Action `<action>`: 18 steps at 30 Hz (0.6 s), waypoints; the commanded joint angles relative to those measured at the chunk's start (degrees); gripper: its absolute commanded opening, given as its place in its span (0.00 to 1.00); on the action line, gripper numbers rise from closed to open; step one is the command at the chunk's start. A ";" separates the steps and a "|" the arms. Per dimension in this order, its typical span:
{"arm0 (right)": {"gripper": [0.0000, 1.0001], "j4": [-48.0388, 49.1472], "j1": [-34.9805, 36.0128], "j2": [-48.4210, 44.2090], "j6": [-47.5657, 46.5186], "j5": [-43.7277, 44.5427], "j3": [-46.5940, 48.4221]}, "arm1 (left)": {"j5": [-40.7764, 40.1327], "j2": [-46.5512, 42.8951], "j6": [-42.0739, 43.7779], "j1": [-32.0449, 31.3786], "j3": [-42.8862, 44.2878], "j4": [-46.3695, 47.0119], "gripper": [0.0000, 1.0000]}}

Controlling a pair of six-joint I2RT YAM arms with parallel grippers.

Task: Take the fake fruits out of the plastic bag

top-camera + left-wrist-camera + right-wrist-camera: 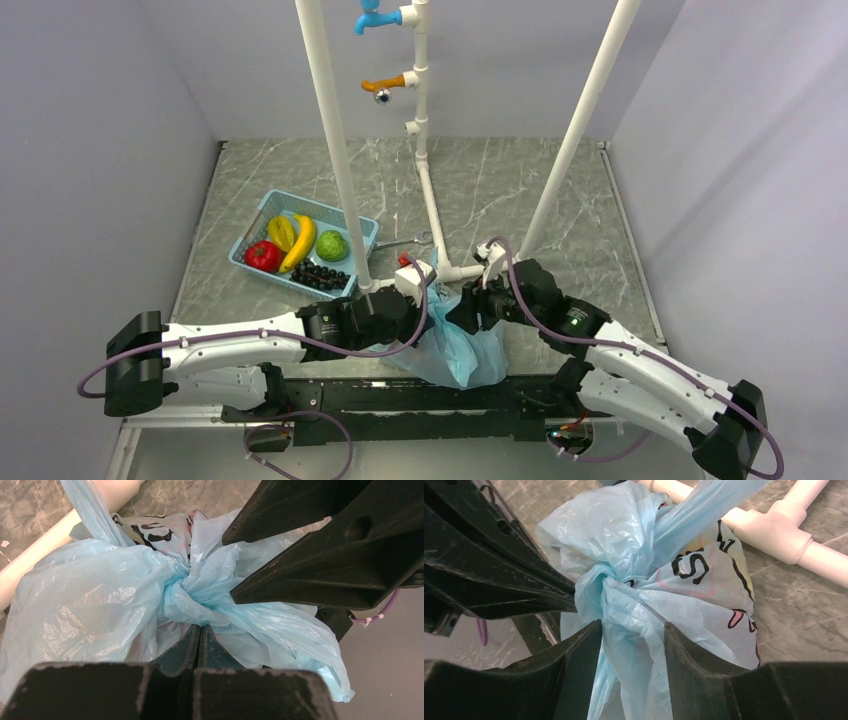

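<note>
Jaws of the left gripper [200, 630] are clamping shut on the thin, crinkly light-blue plastic bag [85, 600] at its tied knot [180, 582]; the right gripper's [631, 627] are standing apart astride the neck. The bag is sitting on the grey marble tabletop [804, 610] just beside the white plastic pipe [784, 535], with the fake fruits in the blue basket, and untying is still remaining.

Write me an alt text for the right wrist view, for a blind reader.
The right pincer stands open around the knotted neck of the plastic bag. The left pincer pinches the knot from the side.
</note>
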 commanded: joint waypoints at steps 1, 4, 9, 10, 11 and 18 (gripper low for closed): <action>0.54 3.02 2.59 3.13 -1.84 4.81 2.28 | -1.57 -0.28 -0.68 -0.39 2.25 0.79 0.00; 0.60 2.42 6.95 4.70 -0.76 15.23 3.38 | -2.37 0.41 -1.00 -0.39 3.32 -0.45 0.00; 0.25 0.98 8.52 2.76 3.74 29.42 3.38 | -4.49 -0.58 -2.83 -0.39 2.80 -2.21 0.00; 0.14 0.98 8.54 1.14 4.58 31.07 2.98 | -5.26 -0.87 -3.75 -0.39 2.58 -3.14 0.00; 0.08 1.29 8.48 -0.58 5.33 32.29 2.41 | -6.09 -1.28 -5.08 -0.39 2.12 -4.56 0.00; 0.08 3.37 8.39 -7.87 5.91 31.62 1.06 | -7.75 -4.21 -10.71 -0.39 -1.69 -6.37 0.00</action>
